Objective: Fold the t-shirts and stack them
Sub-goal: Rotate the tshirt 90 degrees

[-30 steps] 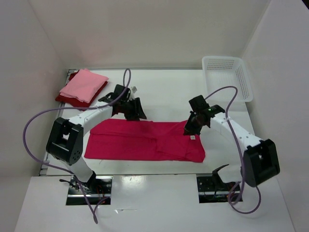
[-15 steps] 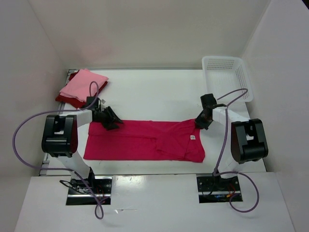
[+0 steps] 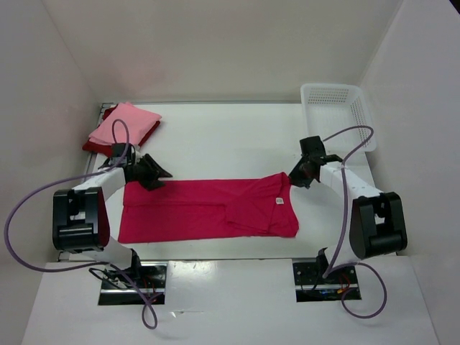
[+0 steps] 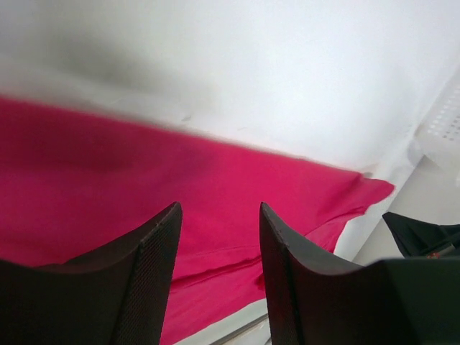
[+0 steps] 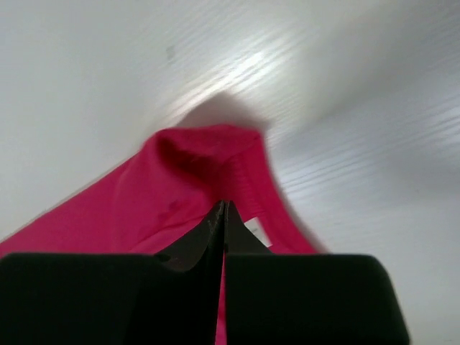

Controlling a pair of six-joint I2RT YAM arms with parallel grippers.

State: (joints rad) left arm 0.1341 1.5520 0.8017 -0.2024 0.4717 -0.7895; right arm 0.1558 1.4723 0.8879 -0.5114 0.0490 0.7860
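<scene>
Top view first. The crimson shirt (image 3: 205,208) lies spread flat across the near half of the table (image 3: 237,136). My left claw (image 3: 157,175) is at its far left corner and my right claw (image 3: 296,177) at its far right corner. Back left, the pink shirt (image 3: 123,123) sits folded on the dark red shirt (image 3: 97,147). Back right is the basket (image 3: 316,90), and I can see nothing in it.

Left wrist now. The left claw (image 4: 219,208) has its fingers spread and nothing is pinched between them. The crimson shirt (image 4: 86,158) runs beneath and beyond, and a corner of the basket (image 4: 445,122) shows at the right edge.

Right wrist. The right claw (image 5: 223,210) is pressed closed with a red sliver between the fingers. The crimson shirt (image 5: 201,154) tents up just ahead, so I read that as cloth beneath, not a grip on its edge.

Here's the danger: no corner is held. If my right side pulls now, the cloth stays behind and no fold comes out. My left could also close on bare table, or catch only one layer.
</scene>
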